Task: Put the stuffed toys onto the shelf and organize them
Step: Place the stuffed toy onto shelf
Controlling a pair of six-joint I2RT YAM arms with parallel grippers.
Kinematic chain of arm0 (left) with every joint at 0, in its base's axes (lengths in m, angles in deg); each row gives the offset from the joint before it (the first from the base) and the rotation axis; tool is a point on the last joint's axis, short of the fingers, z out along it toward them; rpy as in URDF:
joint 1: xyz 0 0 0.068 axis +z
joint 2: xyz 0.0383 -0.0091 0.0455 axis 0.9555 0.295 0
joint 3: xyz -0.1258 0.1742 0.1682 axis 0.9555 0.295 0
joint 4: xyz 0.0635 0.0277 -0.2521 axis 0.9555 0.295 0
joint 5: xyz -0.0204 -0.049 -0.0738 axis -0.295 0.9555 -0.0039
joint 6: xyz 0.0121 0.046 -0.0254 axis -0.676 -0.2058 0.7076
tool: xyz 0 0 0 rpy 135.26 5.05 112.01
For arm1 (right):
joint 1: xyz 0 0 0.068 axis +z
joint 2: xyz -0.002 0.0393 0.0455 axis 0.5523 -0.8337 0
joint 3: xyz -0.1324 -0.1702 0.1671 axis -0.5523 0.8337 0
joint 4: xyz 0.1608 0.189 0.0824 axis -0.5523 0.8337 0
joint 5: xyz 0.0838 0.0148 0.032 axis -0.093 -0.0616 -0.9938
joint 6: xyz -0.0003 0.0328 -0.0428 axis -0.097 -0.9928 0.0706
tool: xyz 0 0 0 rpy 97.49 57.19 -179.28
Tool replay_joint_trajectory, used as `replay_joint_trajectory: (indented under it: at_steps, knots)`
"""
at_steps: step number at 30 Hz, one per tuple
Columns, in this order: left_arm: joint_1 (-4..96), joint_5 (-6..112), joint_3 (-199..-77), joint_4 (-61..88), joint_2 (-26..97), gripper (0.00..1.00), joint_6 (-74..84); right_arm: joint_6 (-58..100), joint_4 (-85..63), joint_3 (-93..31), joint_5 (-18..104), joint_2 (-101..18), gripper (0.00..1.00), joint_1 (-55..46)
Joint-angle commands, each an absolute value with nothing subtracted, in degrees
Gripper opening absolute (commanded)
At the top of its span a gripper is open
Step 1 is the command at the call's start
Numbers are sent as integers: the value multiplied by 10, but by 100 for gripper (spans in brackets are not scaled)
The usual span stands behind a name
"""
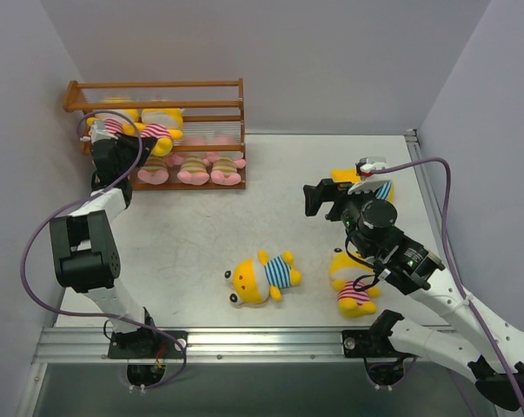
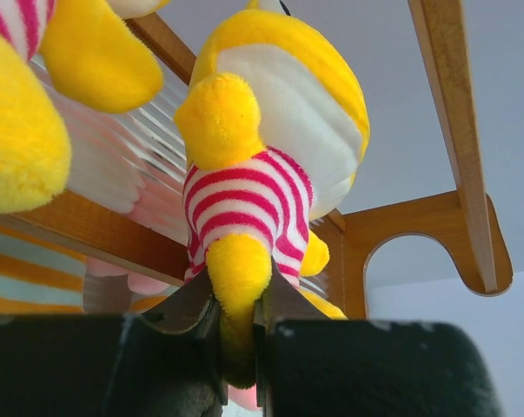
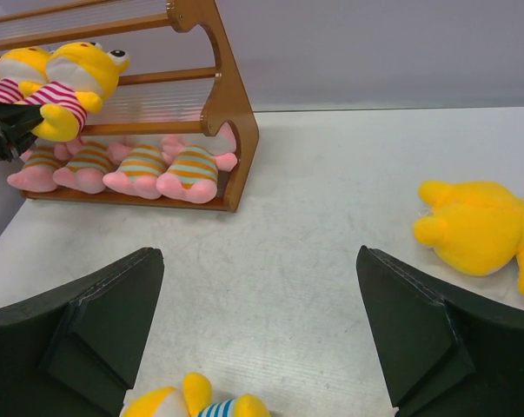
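now | left claw [image 2: 237,323] clamps leg of yellow toy [image 2: 244,200] at shelf [image 2: 435,217] | right claw [image 3: 257,330] spread wide

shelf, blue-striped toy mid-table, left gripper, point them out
shelf [image 1: 157,84]: top external view, top rail
blue-striped toy mid-table [image 1: 277,273]: top external view, its shirt
left gripper [image 2: 238,317]: left wrist view, between fingertips on pink-striped toy [image 2: 244,208]

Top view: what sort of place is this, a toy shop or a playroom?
Probably a robot test bench in a lab, not a shop. The left arm and right arm are bolted to a metal rail at the table's edge, plain walls box it in, and cables trail from them.
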State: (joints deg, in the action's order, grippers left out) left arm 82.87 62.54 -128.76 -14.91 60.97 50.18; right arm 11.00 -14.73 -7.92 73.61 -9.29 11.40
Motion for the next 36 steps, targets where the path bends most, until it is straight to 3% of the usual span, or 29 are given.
replay_joint_trajectory:
  at_steps: [1,9,15,24,36]
  knots:
    - [833,627,-1322,-192,609,14,504,108,-158,-83,735,-85,99,109]
    - [835,627,-1335,-185,623,15,499,108,-159,-84,729,-90,99,107]
    - [836,633,-1342,-180,635,22,499,107,-158,-83,728,-90,99,105]
    - [839,627,-1331,-184,630,47,507,104,-157,-83,723,-88,99,102]
    - [842,627,-1349,-183,643,39,518,105,-153,-90,720,-88,99,100]
